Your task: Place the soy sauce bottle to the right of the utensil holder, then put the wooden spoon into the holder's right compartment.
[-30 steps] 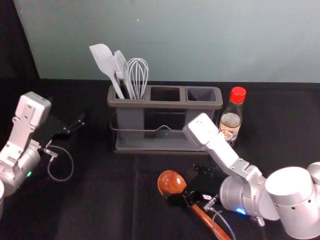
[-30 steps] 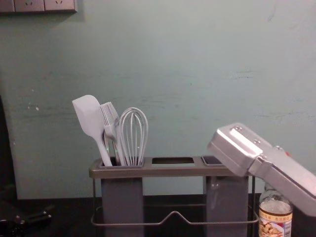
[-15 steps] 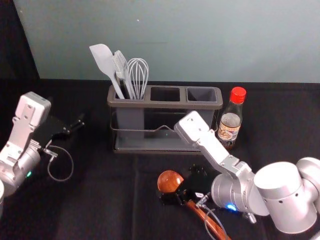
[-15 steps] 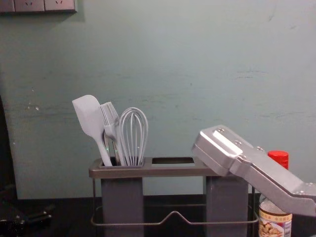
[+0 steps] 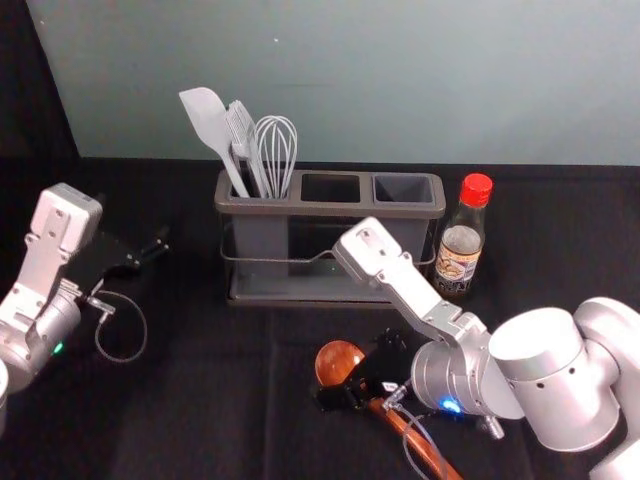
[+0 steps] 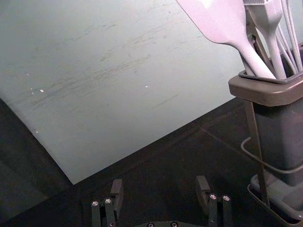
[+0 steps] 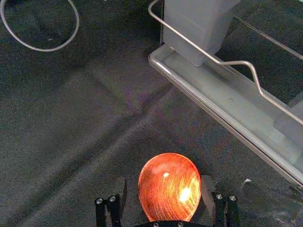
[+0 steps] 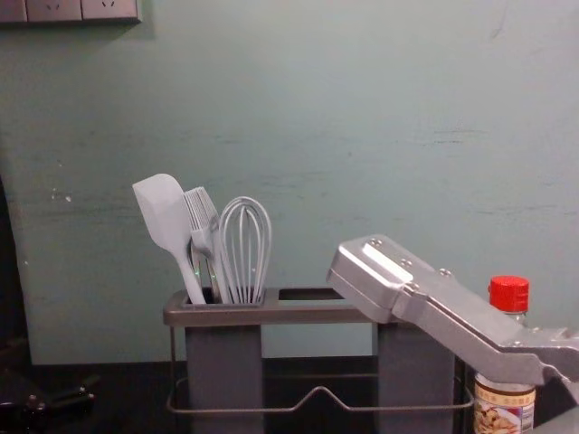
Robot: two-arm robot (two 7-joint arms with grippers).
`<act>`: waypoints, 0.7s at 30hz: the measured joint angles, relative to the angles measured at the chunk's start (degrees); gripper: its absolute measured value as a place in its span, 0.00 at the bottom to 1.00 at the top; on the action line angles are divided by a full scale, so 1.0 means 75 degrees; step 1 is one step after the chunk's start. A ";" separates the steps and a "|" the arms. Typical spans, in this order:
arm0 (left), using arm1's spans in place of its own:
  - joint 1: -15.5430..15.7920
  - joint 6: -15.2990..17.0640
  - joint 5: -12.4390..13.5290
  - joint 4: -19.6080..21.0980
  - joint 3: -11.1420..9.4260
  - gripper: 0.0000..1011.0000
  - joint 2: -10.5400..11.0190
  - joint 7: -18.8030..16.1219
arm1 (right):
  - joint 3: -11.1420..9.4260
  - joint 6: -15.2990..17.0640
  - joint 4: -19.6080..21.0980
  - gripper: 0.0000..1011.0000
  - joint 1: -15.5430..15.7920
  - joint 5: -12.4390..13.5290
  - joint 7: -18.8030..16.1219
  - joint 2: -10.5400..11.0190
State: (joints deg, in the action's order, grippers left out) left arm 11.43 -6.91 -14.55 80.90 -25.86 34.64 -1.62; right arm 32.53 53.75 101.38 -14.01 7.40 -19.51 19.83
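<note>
Silvery arms (image 5: 541,365), looping grey cables (image 5: 146,328)

Right arm (image 5: 560,385): extended in from the right edge of the worktop (image 5: 200,420); a blue light (image 5: 451,406) is lit at its wrist. Right gripper (image 5: 350,378): held low toward the near edge, fingers (image 7: 207,191) spread. Left gripper (image 5: 150,248): parked near the left edge, fingers (image 6: 116,191) parted.

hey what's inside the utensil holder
At least a spatula, a brush and a whisk, in the utensil holder's left compartment; its walls hide their lower ends. Nothing rises from the middle opening or right compartment, but I can't see the latter's bottom.
</note>
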 joint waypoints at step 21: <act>0.0000 0.0000 0.0000 0.0000 0.0000 0.99 0.0000 0.0000 | -0.0138 0.0059 0.0078 0.99 0.0081 -0.0346 -0.0168 -0.0148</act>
State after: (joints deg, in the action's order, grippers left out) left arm 11.43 -6.91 -14.55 80.90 -25.86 34.65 -1.62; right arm 31.50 54.20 101.96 -13.40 4.81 -20.77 18.73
